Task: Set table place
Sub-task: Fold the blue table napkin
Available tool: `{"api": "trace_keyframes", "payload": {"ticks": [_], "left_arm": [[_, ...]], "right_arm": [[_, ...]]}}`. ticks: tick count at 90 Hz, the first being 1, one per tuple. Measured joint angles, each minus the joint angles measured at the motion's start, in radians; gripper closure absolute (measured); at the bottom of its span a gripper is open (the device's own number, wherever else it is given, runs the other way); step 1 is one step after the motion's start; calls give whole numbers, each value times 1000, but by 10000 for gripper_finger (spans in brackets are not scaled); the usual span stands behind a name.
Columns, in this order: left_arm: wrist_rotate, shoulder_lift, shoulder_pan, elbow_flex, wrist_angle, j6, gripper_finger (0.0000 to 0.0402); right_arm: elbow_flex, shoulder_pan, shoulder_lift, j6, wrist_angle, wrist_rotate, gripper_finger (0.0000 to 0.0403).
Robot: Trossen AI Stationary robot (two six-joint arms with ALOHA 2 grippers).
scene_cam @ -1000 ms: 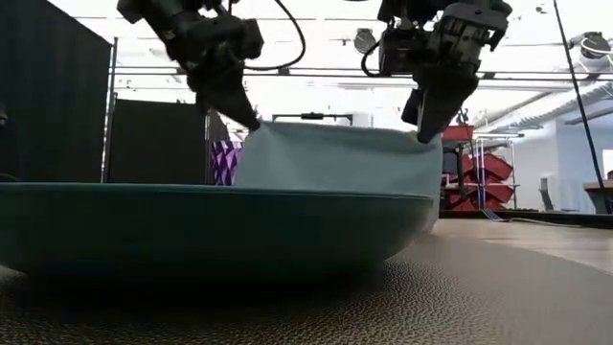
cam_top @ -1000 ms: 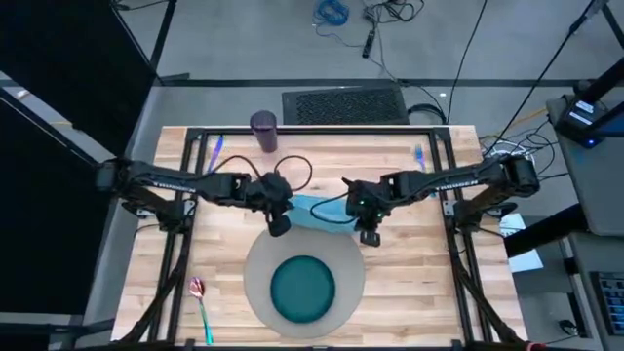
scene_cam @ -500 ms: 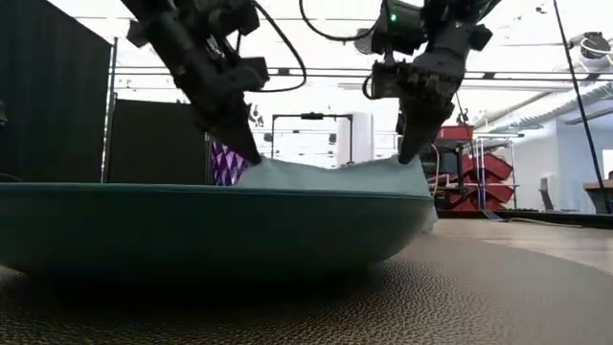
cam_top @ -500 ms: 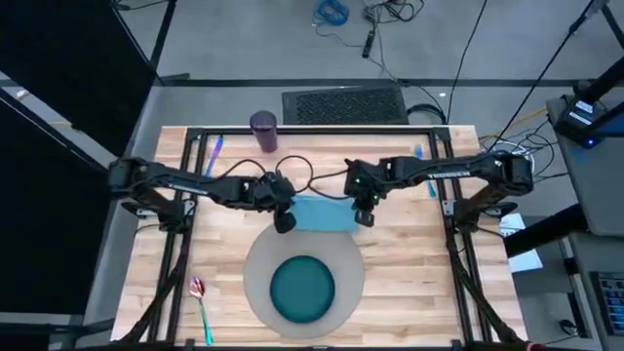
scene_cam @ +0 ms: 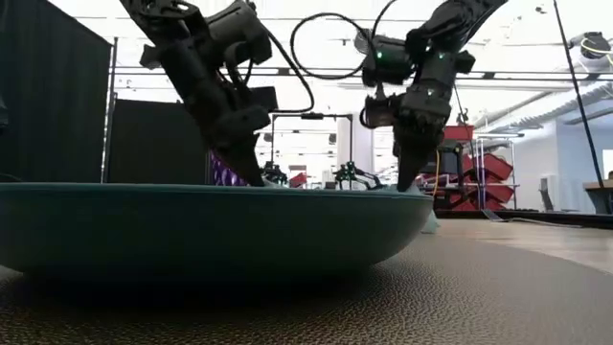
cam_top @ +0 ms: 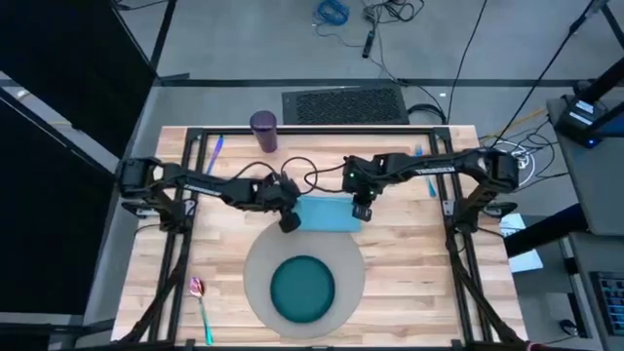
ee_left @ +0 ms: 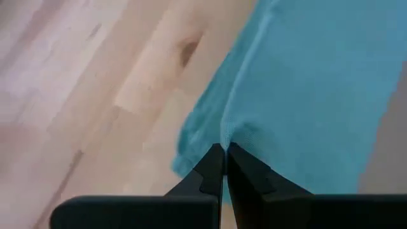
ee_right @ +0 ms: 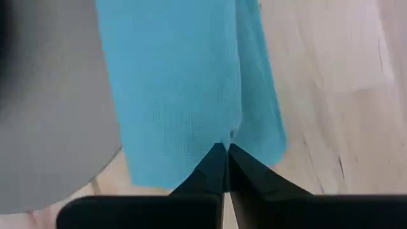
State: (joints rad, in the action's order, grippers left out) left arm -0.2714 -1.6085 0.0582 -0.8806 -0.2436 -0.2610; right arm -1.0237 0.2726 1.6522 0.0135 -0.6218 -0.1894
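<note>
Both arms low over mid-table, left end effector [cam_top: 290, 223] and right end effector [cam_top: 360, 212] pinched closed.

Your pale wood counter [cam_top: 409, 283] carries the grey mat [cam_top: 255, 265], blue napkin [cam_top: 327, 214], purple cup [cam_top: 263, 130], spoon [cam_top: 201, 304] and blue cutlery [cam_top: 214, 150].

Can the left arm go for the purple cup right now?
Probably not yet: the left gripper is shut on a corner of the napkin, low over the table. Once it lets go, nothing appears to stand between it and the purple cup.
</note>
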Motion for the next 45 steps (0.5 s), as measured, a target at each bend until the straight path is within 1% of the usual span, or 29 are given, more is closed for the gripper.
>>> {"api": "trace_keyframes", "payload": {"ticks": [28,45], "left_arm": [[0,0,-1,0,-6,6,401],[-57,0,0,0,-11,14,402]], "right_arm": [[0,2,10,-3,17,5,403],[0,3,10,0,16,7,394]]}}
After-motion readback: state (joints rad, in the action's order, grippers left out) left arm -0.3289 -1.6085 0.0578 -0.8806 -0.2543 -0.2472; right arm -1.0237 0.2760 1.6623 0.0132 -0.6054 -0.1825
